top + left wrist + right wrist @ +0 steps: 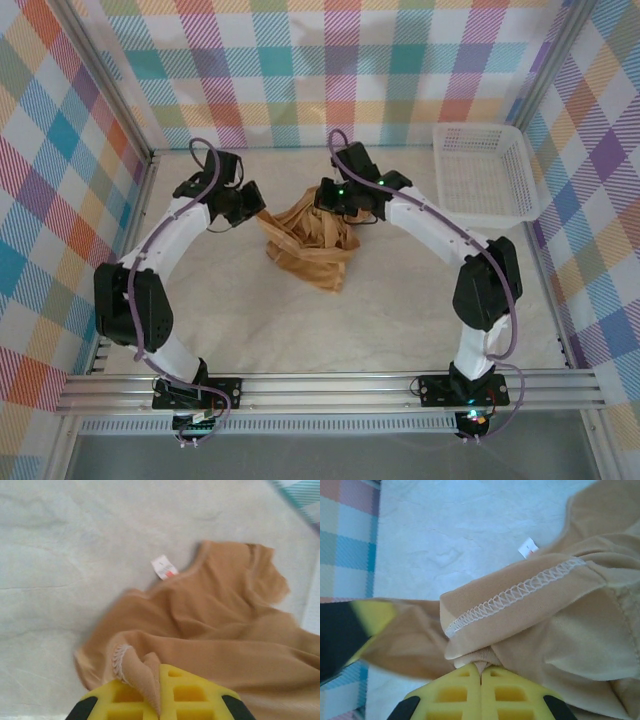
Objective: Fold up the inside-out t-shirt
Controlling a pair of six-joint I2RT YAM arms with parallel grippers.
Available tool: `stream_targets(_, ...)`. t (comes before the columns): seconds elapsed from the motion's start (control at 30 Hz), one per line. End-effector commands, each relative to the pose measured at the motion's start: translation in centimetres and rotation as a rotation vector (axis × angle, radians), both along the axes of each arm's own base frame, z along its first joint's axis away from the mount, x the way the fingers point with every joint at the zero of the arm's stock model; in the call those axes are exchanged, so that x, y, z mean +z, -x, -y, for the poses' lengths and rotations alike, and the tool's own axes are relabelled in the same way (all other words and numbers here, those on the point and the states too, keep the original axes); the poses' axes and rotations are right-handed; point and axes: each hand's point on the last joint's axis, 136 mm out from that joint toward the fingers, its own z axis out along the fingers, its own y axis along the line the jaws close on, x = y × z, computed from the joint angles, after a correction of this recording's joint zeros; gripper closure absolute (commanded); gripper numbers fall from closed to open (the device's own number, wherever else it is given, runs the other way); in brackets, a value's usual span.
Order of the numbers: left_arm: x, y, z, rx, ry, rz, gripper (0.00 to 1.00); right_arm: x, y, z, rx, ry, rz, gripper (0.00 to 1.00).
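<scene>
The left pincer (159, 700) is clamped on a pinch of tan cloth; we see a hemmed edge of the inside-out t-shirt (215, 625) gathered between its yellow fingers (125, 700). The right pincer (481, 677) is likewise closed on the garment, with a thin nub of cloth trapped where its two fingers meet. Just above that grip runs a white overlock seam (515, 597), exposed on the outer face, so we judge the shirt to be still inside out.

From above, both pincers hold the top of the shirt near the middle of the counter (300, 330), towards its far side. The shirt hangs between them as a wrinkled bunch, its lower part resting on the counter. A small white tag (164, 567) lies at the neckline. The white mesh basket (485, 175) stands well apart at the far right.

Progress assessment: we rate the task as at an early stage. No fold is visible and the cloth is not laid flat. Remaining, in our judgement: spread the shirt flat on the counter, smooth it, then make the folds.
</scene>
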Motion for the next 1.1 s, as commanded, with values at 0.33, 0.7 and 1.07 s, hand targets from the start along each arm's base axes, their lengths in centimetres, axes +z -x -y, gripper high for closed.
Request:
stream_targets(0.33,-11.6,2.3,-6.6,0.192,0.049,-0.221,1.00,12.0,2.6,3.1,0.131,-0.324,0.114,1.00)
stream_targets(0.7,-2.2,4.6,-2.1,-0.007,0.096,0.078,0.25,9.0,4.8,3.2,0.351,-0.440,0.162,1.00)
stream_targets(1.07,-3.4,6.3,12.4,-0.347,0.267,0.066,0.16,-4.1,8.4,8.8,0.165,-0.208,0.080,1.00)
